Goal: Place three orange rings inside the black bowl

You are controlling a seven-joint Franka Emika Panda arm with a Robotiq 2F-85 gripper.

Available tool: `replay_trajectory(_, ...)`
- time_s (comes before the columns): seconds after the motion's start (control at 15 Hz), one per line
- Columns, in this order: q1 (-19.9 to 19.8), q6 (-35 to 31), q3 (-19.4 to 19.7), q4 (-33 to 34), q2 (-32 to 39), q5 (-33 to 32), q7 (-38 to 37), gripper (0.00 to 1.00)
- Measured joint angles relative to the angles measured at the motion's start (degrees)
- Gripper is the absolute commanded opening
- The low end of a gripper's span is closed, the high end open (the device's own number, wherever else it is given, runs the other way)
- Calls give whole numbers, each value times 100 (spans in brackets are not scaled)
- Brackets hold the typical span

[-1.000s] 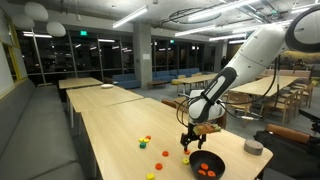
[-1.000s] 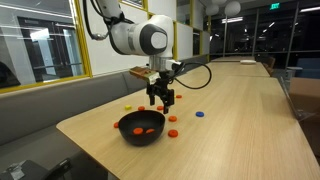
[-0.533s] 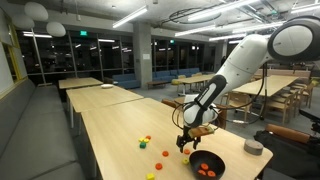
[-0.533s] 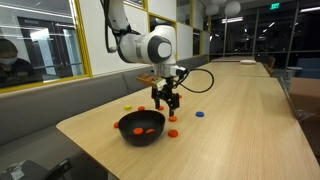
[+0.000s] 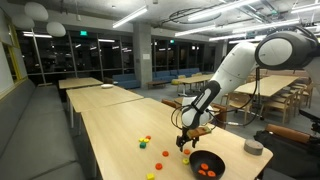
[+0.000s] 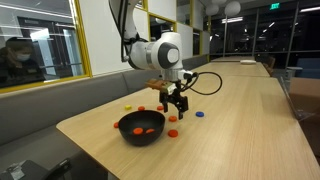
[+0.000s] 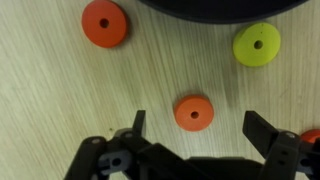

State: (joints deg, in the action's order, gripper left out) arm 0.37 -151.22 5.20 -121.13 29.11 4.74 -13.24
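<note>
Bench (image 7: 40, 100) of pale wood fills the wrist view. At the upper left an orange ring (image 7: 104, 22) lies flat, just beside the black bowl (image 7: 220, 8), whose dark edge runs along the top. Toward the middle the pincer (image 7: 200, 125) hangs released, jaws spread wide, and a second orange ring (image 7: 193, 112) lies on the wood between its fingertips (image 7: 262, 128), touching neither. Up and to the right a yellow-green ring (image 7: 257, 44) lies near the bowl's rim. At the right edge shows what looks like another orange piece (image 7: 310, 137), cut off by the frame. In an exterior view small pieces (image 5: 146, 139), yellow, green and orange, lie scattered on the bench at the left. Next comes the pincer (image 5: 188, 142), low over the wood, and just beside it the black bowl (image 5: 219, 162) with orange rings (image 5: 206, 170) inside, too small to count. A grey container (image 5: 253, 147) stands well apart at the right. In an exterior view the black bowl (image 6: 140, 138) sits at the left with orange rings (image 6: 143, 130) in it. The pincer (image 6: 177, 107) is to its right, and a blue piece (image 6: 198, 113) lies further right.
</note>
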Motion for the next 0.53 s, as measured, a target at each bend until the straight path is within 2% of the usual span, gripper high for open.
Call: replay_trajectory(0.53, 0, 0, 146, 169, 190, -2, -3, 100)
